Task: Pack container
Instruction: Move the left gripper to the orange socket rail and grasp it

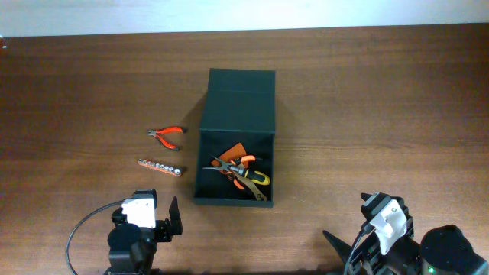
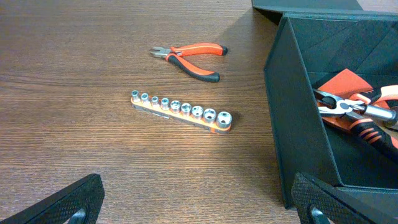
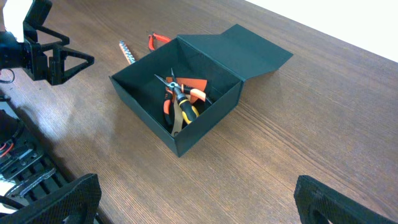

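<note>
Gripper-wise, both the left gripper (image 2: 196, 193) and right gripper (image 3: 196, 186) sit spread wide and empty; the container (image 1: 200, 164) sits open mid worktop (image 1: 367, 114), tools (image 1: 243, 172) inside. Looks like light, stiff card, smooth matte, so I'd pinch the lid (image 1: 241, 95) by its free edge

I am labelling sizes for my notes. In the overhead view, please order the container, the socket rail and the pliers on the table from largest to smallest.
1. Container, by far the largest.
2-3. Socket rail and pliers look alike: the rail is slightly longer, the pliers wider, so I do not rank them.
</note>
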{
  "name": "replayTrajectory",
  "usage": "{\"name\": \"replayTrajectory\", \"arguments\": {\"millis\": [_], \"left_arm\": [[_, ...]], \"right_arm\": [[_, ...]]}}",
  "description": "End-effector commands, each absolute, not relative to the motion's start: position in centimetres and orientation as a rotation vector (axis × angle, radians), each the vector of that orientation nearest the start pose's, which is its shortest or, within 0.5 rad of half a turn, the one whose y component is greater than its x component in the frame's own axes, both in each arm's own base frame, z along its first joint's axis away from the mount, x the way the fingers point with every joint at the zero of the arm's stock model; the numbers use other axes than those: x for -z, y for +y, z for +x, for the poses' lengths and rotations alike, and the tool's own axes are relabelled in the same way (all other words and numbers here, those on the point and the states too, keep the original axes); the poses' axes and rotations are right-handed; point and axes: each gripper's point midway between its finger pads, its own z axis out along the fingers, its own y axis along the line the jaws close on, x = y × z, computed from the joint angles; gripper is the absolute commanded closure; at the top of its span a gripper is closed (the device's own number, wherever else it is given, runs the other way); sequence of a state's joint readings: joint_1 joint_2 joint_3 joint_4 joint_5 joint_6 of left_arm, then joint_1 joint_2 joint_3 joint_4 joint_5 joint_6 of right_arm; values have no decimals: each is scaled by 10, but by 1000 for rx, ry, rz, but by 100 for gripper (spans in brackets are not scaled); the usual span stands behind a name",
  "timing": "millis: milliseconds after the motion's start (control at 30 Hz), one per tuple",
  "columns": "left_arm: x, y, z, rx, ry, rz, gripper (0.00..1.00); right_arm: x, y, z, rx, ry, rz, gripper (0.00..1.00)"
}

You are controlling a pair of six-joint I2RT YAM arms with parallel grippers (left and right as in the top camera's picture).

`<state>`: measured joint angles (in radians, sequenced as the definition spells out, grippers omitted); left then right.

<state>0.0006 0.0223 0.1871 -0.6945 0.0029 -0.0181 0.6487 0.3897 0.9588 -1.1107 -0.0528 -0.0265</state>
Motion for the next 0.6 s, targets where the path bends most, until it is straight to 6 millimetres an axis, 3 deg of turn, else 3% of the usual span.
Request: {"name": "replayTrajectory", "arguments": {"millis": [0, 100, 333, 467, 567], "left_arm": [[-94, 1, 199, -6, 2105, -5, 1], [-104, 1, 194, -6, 2129, -5, 1], [-190, -5, 203, 58, 2059, -24, 1], [-210, 8, 213, 154, 2056, -367, 1], [-196, 23, 222, 172, 2083, -675, 1]], "right_arm": [[-269, 104, 121, -436, 2012, -733, 1], [-269, 104, 121, -436, 2012, -733, 1], [-269, 104, 121, -436, 2012, -733, 1], [-269, 104, 121, -436, 2012, -733, 1], [-269, 104, 121, -436, 2012, -733, 1]]}}
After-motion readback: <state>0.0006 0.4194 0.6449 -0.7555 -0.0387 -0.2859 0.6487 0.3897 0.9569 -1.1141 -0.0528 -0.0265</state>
